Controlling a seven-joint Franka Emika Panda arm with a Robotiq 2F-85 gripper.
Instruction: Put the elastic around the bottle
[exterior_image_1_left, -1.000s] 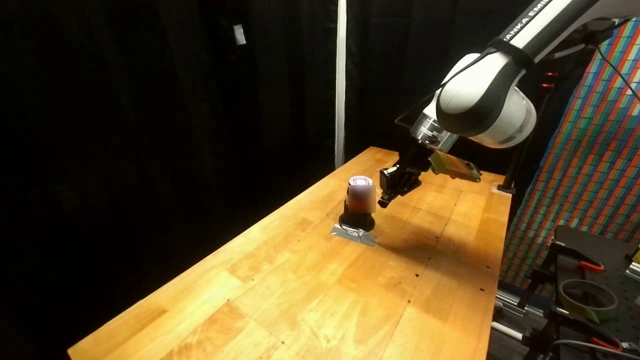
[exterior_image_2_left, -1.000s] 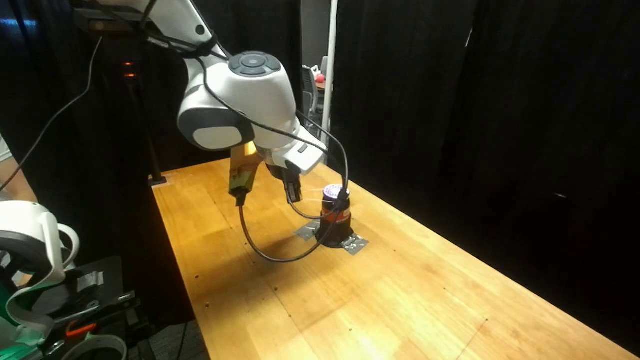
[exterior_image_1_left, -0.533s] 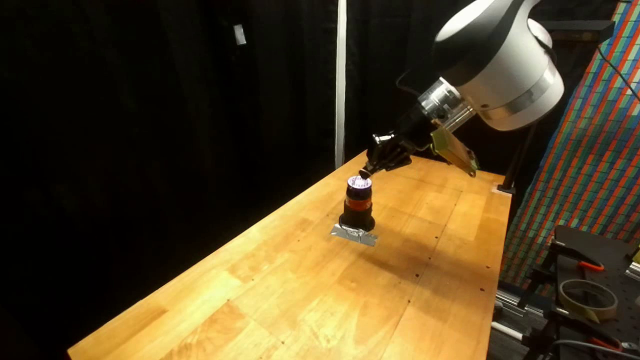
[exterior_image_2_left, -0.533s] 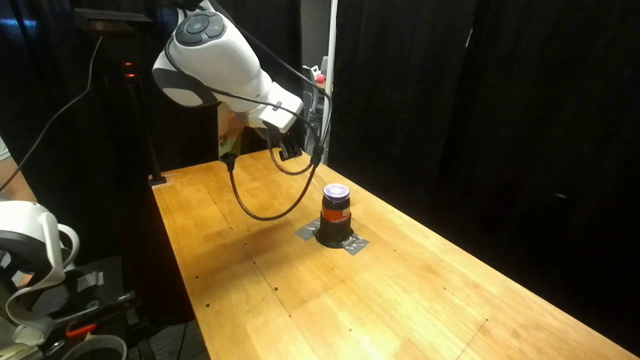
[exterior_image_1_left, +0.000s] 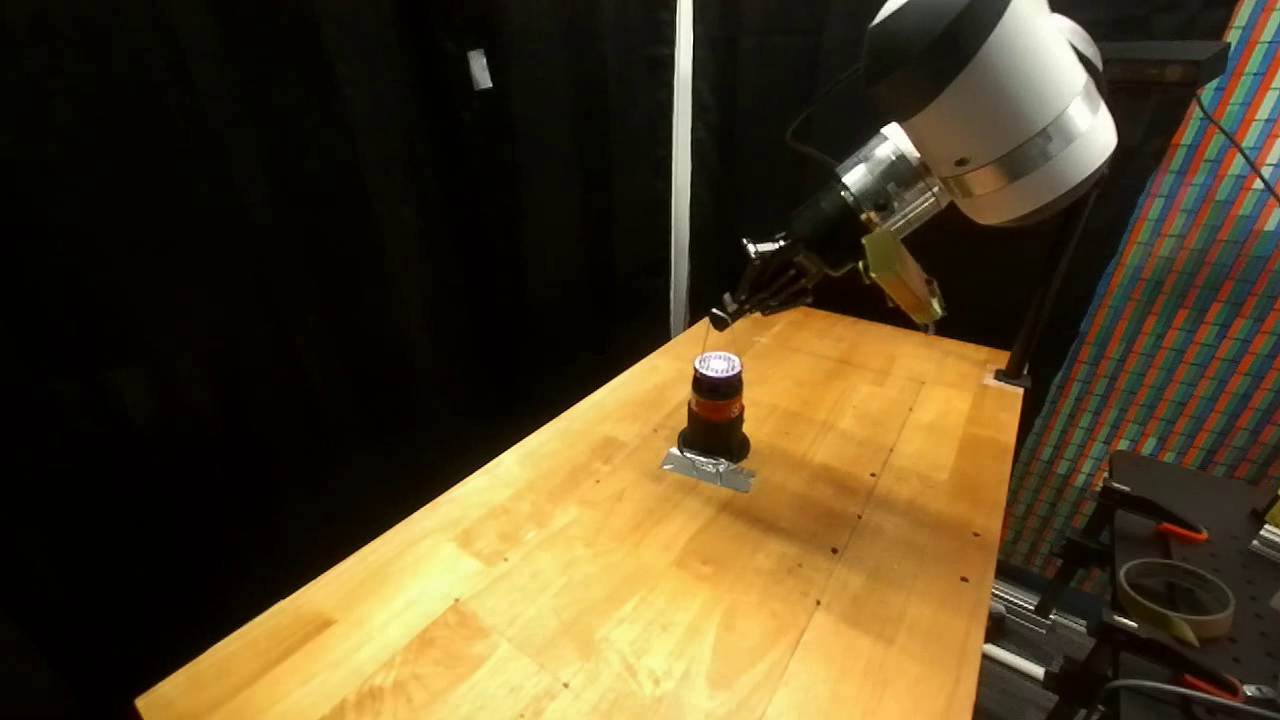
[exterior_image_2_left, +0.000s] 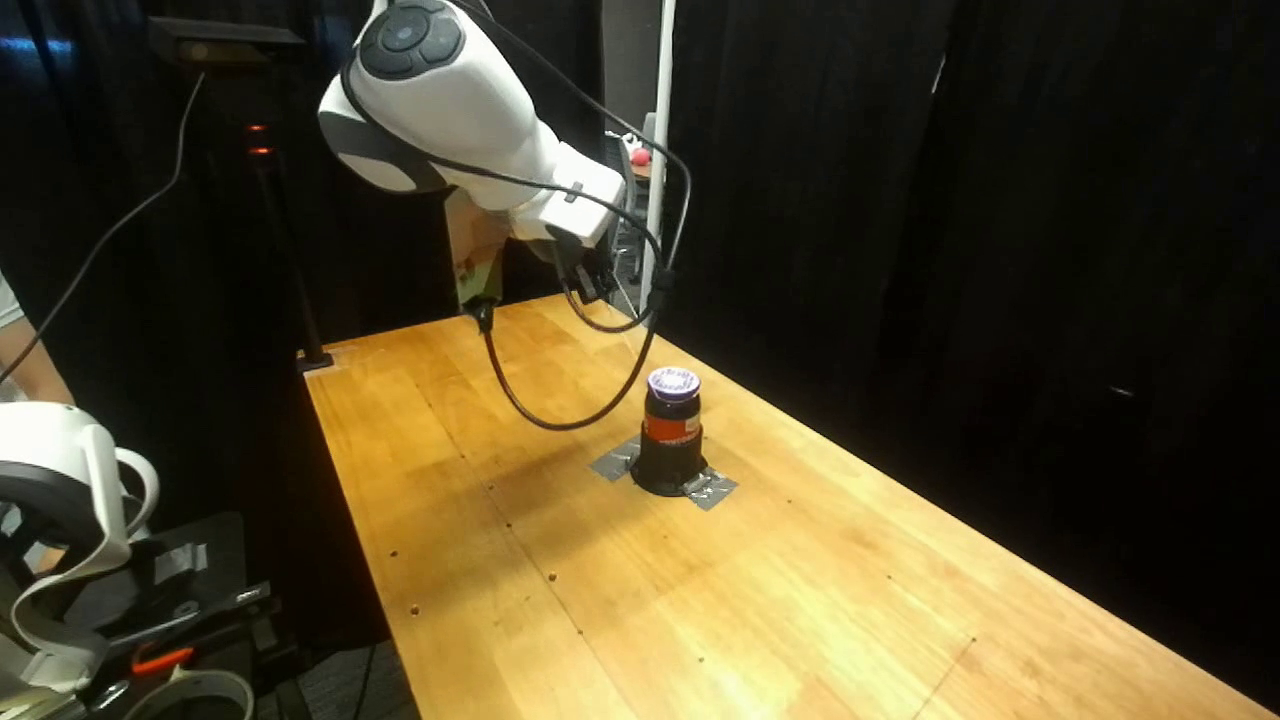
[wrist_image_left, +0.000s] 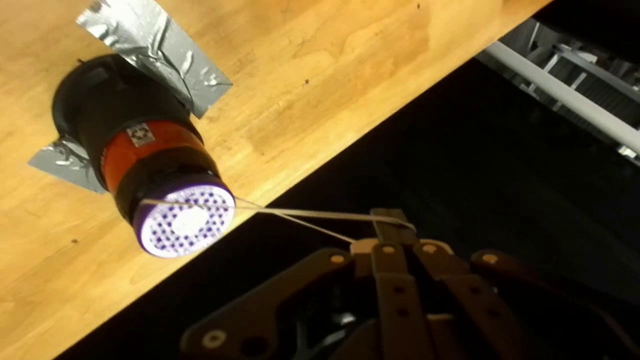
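Gripper (wrist_image_left: 393, 225), closed, is looped by thin, pale elastic (wrist_image_left: 320, 214), stretched to the purple-and-white cap (wrist_image_left: 190, 225) of an upright, black, orange-banded bottle (wrist_image_left: 155, 156), placed nearer one long edge of the counter (exterior_image_1_left: 600, 600).

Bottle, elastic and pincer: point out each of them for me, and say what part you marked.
Bottle (exterior_image_2_left: 668, 430), in an exterior view: on its orange label.
Pincer (wrist_image_left: 394, 230), in the wrist view: where its closed fingertips meet.
Elastic (wrist_image_left: 315, 213), in the wrist view: on its upper strand.
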